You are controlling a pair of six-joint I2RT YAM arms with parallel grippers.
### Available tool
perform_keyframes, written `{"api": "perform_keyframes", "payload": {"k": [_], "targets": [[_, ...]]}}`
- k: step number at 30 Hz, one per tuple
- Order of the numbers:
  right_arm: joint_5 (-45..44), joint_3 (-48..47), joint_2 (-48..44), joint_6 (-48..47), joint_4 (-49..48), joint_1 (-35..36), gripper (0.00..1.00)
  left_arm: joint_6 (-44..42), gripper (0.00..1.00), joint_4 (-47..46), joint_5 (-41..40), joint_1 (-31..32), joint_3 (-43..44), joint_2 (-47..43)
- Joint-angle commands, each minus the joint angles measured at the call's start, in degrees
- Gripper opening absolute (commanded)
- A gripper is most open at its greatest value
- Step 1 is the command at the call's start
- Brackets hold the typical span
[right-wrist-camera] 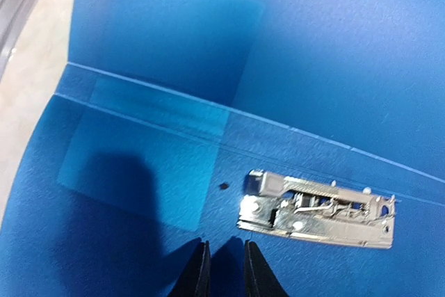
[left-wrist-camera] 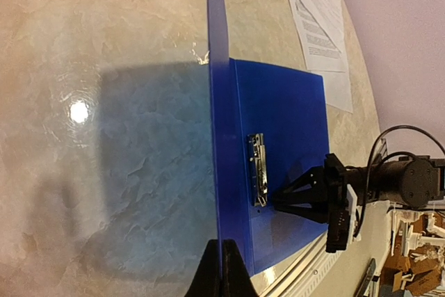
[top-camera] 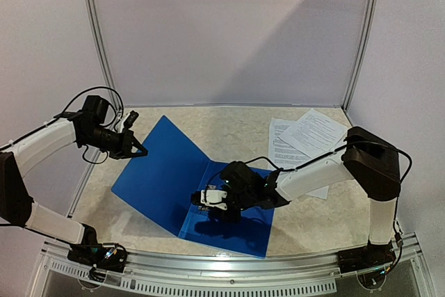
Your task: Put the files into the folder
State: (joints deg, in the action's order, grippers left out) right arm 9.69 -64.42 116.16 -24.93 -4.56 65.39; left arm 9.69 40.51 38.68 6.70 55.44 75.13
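Note:
The blue folder (top-camera: 163, 172) lies open on the table, its right half flat and its left cover raised at a slant. My left gripper (top-camera: 141, 149) is shut on the cover's far left edge; in the left wrist view my fingertips (left-wrist-camera: 221, 277) pinch that thin edge. My right gripper (top-camera: 198, 199) hovers low over the folder's inner right half (right-wrist-camera: 139, 165), jaws a narrow gap apart and empty, just beside the metal clip (right-wrist-camera: 316, 208). The clip (left-wrist-camera: 258, 170) and the right gripper (left-wrist-camera: 272, 199) also show in the left wrist view. The files (top-camera: 306, 142) lie overlapped on the table at the far right.
White walls and a metal frame (top-camera: 97, 39) enclose the marbled table (top-camera: 229, 126). A metal rail (top-camera: 229, 269) runs along the near edge by the arm bases. The right arm's forearm (top-camera: 313, 172) reaches across above the sheets' near corner.

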Motion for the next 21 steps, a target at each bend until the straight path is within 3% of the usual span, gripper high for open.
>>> {"api": "perform_keyframes", "payload": {"k": [1, 10, 21], "targets": [[3.97, 1.22, -1.63, 3.26, 7.29, -0.18, 0.17, -0.16, 0.03, -2.91, 0.46, 0.02, -0.16, -1.10], [8.27, -3.30, -4.12, 2.07, 6.32, -0.91, 0.21, 0.15, 0.03, -3.26, 0.79, -0.01, -0.33, -1.74], [5.99, -16.12, 5.07, -8.96, 17.01, -1.53, 0.23, 0.15, 0.03, -3.29, 0.85, -0.10, -0.33, -1.92]]}}
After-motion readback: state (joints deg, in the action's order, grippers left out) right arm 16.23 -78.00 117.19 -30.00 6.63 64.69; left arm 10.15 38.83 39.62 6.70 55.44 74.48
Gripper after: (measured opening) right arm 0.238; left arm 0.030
